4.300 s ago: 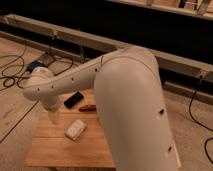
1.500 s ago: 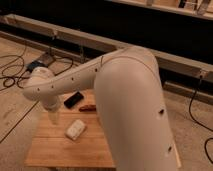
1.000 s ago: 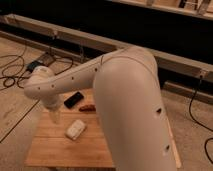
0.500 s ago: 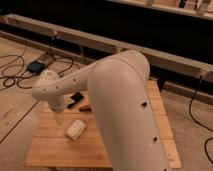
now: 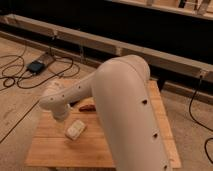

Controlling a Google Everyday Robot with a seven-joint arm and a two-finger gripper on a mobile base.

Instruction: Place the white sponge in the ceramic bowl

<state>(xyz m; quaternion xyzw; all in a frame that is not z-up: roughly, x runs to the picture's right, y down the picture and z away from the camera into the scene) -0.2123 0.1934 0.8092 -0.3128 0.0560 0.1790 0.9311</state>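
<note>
The robot's big white arm (image 5: 125, 115) bulked over the wooden table (image 5: 55, 152) and covered much of its right half from where I stood. Its thinner forward section reached out to the left and bent down at a rounded joint. The gripper (image 5: 62, 116) hung at the low end of that bend, close above the table top. It was tucked under the arm, and I could not tell whether it was spread or closed, or whether it held anything.

The white sponge (image 5: 75, 130) lay flat on the table just beside the gripper, a little nearer to me and to the right of it. It was a chunky off-white block, turned at a slant to the table's edges. I could not make out whether the gripper touched it; it looked just clear of it.

Beyond the gripper and to its right, a small reddish-brown thing (image 5: 87, 107) lay on the wood, partly hidden under the arm and apart from the sponge.

Well away from the gripper, on the floor past the table's far left corner, sat a small dark box (image 5: 36, 66) with black cables (image 5: 17, 80) looping around it. A long pale rail (image 5: 150, 52) ran across the back of the room before a dark wall.
</note>
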